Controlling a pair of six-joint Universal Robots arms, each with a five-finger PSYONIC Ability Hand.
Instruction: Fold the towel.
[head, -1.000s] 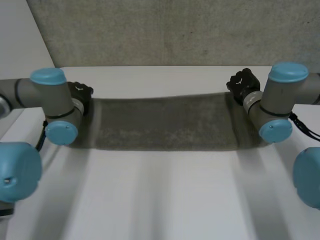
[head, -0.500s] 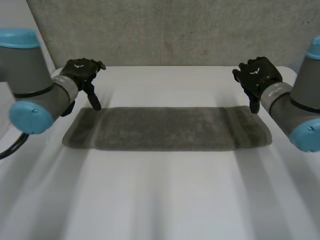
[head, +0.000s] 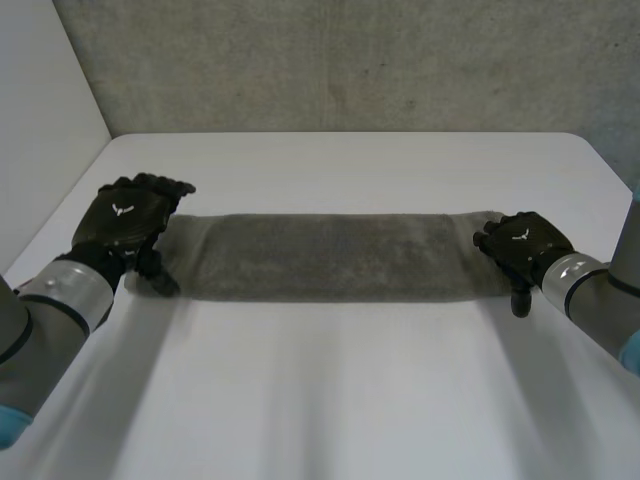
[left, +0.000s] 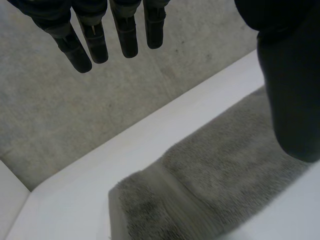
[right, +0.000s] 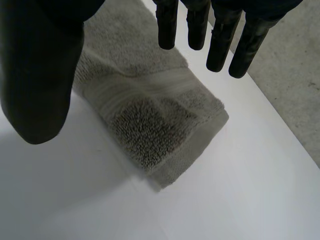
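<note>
Head view: towel (head: 330, 255) lies flat as a long folded grey strip across the white table (head: 340, 400), its ends pointing to either side.
Left hand (head: 125, 225): over the towel's left end; its wrist view shows fingers (left: 95, 37) straight and thumb apart, grasping nothing.
Right hand (head: 522, 248): at the towel's right end; fingers (right: 197, 27) straight above the folded corner, released.
</note>
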